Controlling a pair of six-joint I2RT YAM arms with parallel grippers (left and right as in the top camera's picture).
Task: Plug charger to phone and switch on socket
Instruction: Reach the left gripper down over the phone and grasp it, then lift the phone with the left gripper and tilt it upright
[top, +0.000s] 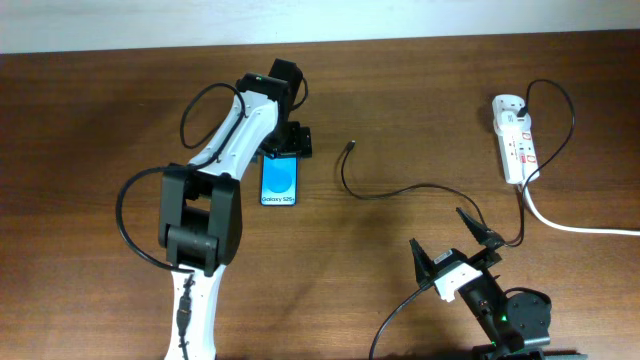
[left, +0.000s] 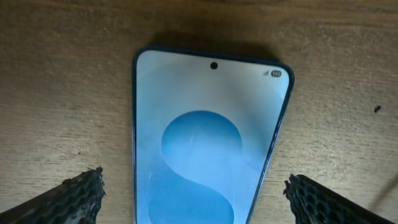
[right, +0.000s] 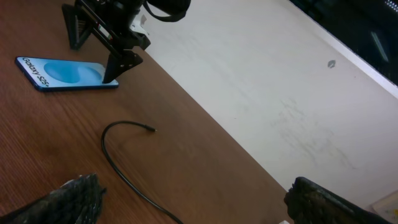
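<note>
The phone (top: 281, 180) lies flat on the table, blue screen up, black "Galaxy S25" text at its near end. My left gripper (top: 287, 140) is open over the phone's far end, one finger on each side of it; the left wrist view shows the phone (left: 205, 143) between the fingertips (left: 196, 193), not touched. The charger cable (top: 400, 190) runs from the socket (top: 514, 137) at the far right to a free plug tip (top: 349, 147) right of the phone. My right gripper (top: 455, 235) is open near the front edge, with the cable (right: 124, 168) below it and the plug tip (right: 151, 130) ahead.
The thick white cord (top: 570, 225) runs from the socket off the right edge. The table's far edge (right: 205, 118) borders a pale floor. The left arm (top: 205, 215) stretches from the front left toward the phone.
</note>
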